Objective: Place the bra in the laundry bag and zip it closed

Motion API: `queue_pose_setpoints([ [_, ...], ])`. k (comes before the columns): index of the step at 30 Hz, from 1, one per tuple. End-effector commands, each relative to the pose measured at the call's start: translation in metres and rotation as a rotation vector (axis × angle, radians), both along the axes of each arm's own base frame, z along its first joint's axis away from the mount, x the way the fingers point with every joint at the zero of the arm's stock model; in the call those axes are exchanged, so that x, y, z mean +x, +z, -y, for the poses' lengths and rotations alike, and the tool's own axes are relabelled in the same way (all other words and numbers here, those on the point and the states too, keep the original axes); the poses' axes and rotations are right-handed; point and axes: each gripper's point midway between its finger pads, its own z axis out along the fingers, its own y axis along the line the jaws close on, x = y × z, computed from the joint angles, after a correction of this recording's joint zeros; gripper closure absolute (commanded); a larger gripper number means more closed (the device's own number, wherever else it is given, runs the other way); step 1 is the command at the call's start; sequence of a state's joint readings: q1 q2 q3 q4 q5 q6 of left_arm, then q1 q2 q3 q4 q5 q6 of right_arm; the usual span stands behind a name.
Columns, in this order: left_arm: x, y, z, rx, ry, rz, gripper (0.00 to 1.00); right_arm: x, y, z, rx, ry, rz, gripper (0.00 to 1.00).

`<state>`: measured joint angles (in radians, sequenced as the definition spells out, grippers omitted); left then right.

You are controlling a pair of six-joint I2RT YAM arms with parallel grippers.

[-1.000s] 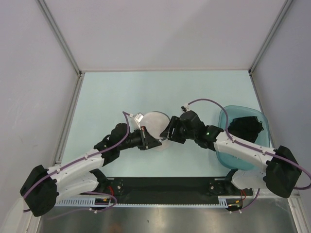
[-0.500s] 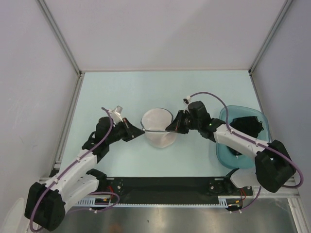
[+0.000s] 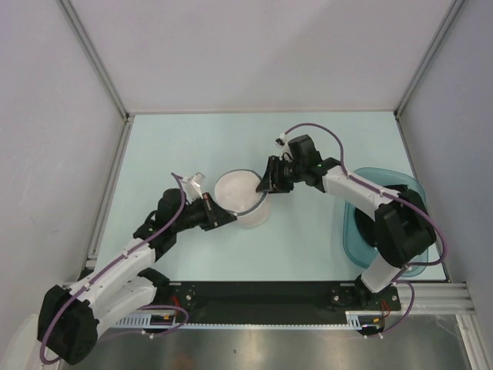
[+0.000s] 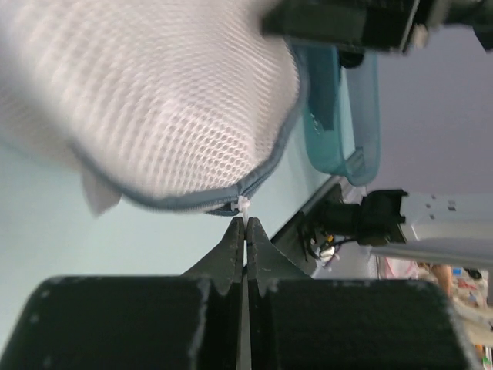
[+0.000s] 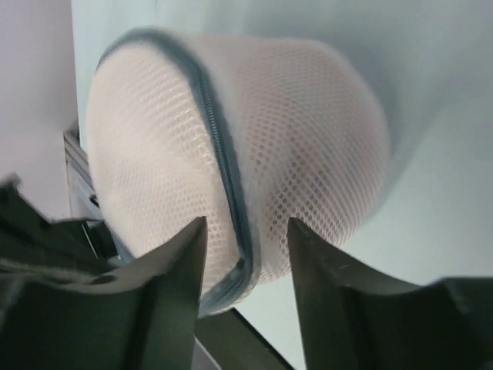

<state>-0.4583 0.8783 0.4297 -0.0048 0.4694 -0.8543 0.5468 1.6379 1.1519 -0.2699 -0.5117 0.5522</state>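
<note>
table [image 3: 169,146]: teal basin [image 3: 353,235] right of laundry bag [image 3: 243,196]

Left arm [image 3: 127,258], white-shelled with black joints, reaches forward from its base and bends inward. Its black two-finger left gripper [image 4: 245,225] points to the right, jaws pressed together tip to tip. The matching right arm [image 3: 362,193] stretches forward and inward. The black right gripper [image 5: 246,227] points left and downward, jaws standing apart.
</note>
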Motion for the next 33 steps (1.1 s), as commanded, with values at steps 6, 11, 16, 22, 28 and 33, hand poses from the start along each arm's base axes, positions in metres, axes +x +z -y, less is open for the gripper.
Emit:
queue_pose_setpoints([
  [6,-0.008,0.037,0.04,-0.132,-0.023,0.064,1.0,-0.03,0.005,0.048,-0.206,-0.365,0.006,0.09],
  [11,-0.01,0.033,0.047,-0.127,-0.041,0.055,1.0,-0.066,0.02,0.032,-0.086,-0.376,0.011,0.11],
  [16,-0.015,0.031,0.054,-0.129,-0.061,0.049,1.0,-0.068,0.029,-0.004,0.041,-0.4,-0.007,0.26],
  [22,-0.017,0.024,0.048,-0.094,-0.048,0.052,1.0,-0.061,0.017,-0.027,0.077,-0.387,-0.043,0.69],
  [28,0.014,0.0,-0.013,0.018,0.122,0.039,1.0,-0.052,0.005,-0.002,0.054,-0.351,-0.036,1.0],
  [33,0.028,-0.014,-0.051,0.087,0.193,-0.001,1.0,-0.041,0.005,0.018,0.088,-0.293,-0.013,1.0],
])
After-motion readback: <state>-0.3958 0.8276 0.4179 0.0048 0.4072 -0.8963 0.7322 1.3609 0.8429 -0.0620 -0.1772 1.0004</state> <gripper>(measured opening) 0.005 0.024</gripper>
